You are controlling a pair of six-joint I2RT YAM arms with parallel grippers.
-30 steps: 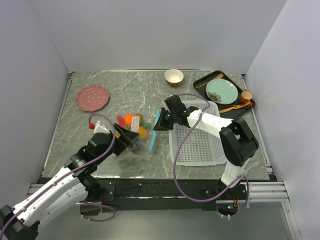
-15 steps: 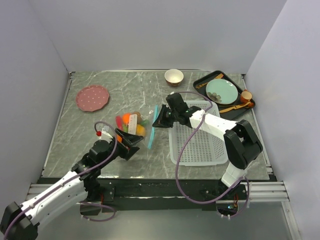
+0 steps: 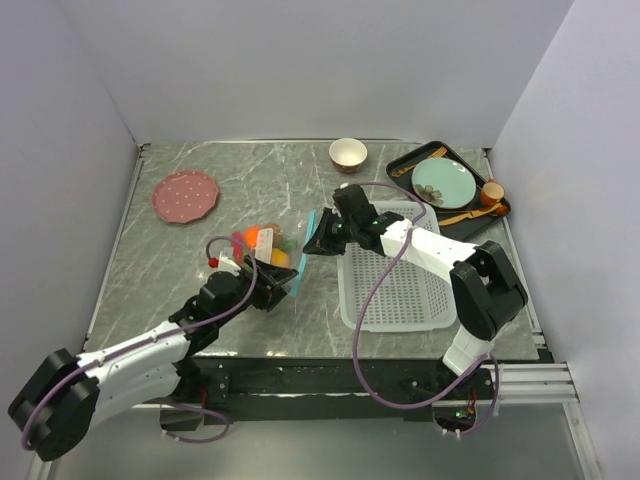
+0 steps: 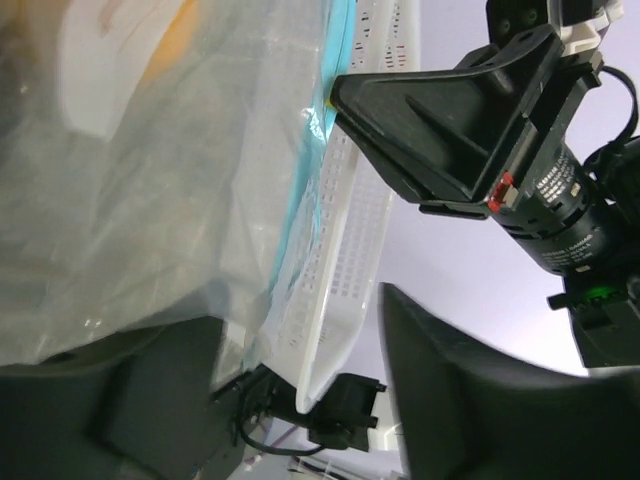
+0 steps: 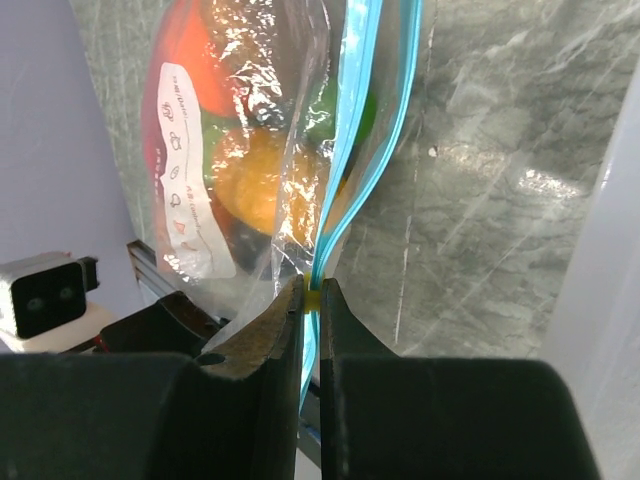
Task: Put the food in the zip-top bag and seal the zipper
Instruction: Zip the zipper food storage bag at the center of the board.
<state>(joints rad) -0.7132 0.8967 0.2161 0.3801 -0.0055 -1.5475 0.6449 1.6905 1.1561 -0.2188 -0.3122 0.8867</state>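
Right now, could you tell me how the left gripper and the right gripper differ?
The right gripper is shut, pinching the zipper; the left gripper has its jaws apart. The right gripper holds the zipper near its middle; the left gripper sits by its near end, with the film of the bag lying against it. Both are at the bag's mouth.

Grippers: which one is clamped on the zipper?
The right gripper, jaws pinched on the teal zipper; the left gripper has its jaws apart.
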